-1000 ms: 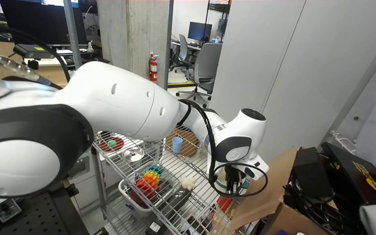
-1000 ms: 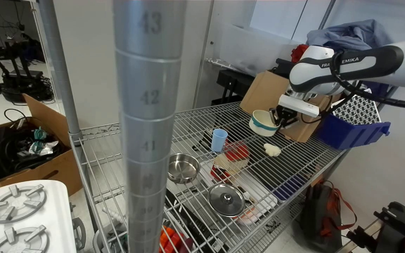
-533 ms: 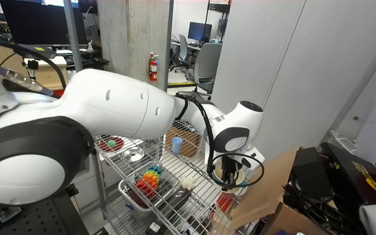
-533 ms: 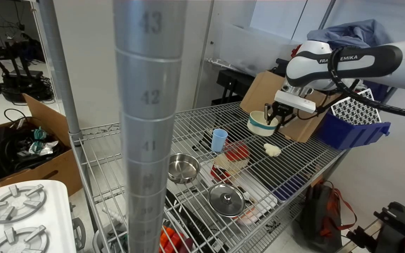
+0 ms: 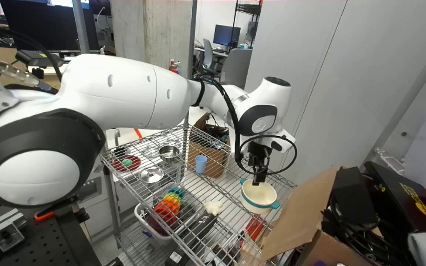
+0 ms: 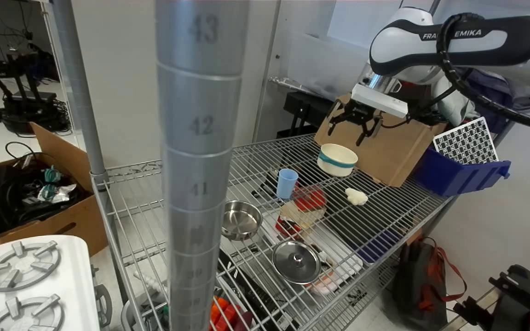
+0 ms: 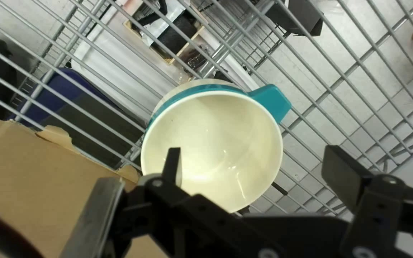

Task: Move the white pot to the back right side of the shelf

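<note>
The white pot [image 6: 337, 161], cream inside with a teal band and handles, sits upright on the wire shelf [image 6: 384, 256], close beside a cardboard flap. In the wrist view the pot [image 7: 213, 136] shows its bare interior from above. My gripper [image 6: 346, 136] hangs over it, apart from the rim, jaws wide with nothing between them. Seen from the wrist, one finger [image 7: 172, 163] overlaps the pot's interior, while the opposite finger [image 7: 342, 175] is past its rim over the bare grid. In an exterior view the gripper partly covers the pot's far rim [image 5: 259, 195].
The cardboard flap [image 6: 384, 151] rises right by the pot, with a blue bin [image 6: 458, 177] beyond. On the shelf are a light blue cup [image 6: 286, 184], a whitish lumpy piece [image 6: 356, 196], a metal pan [image 6: 241, 220] and a lid [image 6: 296, 262]. A post [image 6: 196, 184] stands in front.
One second ago the pot was tilted in my gripper's hold. It has levelled onto the shelf, the jaws have opened and let go, and the gripper has risen above it.
</note>
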### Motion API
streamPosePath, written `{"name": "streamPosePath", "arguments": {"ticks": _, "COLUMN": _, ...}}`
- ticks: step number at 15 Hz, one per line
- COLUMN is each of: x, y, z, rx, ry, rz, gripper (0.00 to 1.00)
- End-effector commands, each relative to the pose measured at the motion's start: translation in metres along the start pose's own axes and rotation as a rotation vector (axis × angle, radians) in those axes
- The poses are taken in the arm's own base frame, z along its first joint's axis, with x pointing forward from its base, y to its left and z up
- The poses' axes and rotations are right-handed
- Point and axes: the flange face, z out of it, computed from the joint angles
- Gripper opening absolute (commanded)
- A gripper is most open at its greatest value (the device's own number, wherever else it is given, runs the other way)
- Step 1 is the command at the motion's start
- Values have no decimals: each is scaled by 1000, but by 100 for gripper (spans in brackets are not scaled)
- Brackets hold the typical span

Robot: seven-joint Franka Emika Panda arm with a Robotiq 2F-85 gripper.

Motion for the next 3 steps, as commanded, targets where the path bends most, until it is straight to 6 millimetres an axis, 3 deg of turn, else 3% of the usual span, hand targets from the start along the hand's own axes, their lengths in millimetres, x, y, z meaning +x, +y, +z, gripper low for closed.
{"name": "streamPosePath", "arguments": {"ticks": 1, "x": 0, "y": 2, "z": 3, "rx": -3, "ry": -5, "rz": 1, "gripper": 100}}
{"name": "streamPosePath", "arguments": {"ticks": 3, "x": 2, "y": 8, "z": 8, "rx": -10, "ry": -13, "rz": 9, "gripper": 100}}
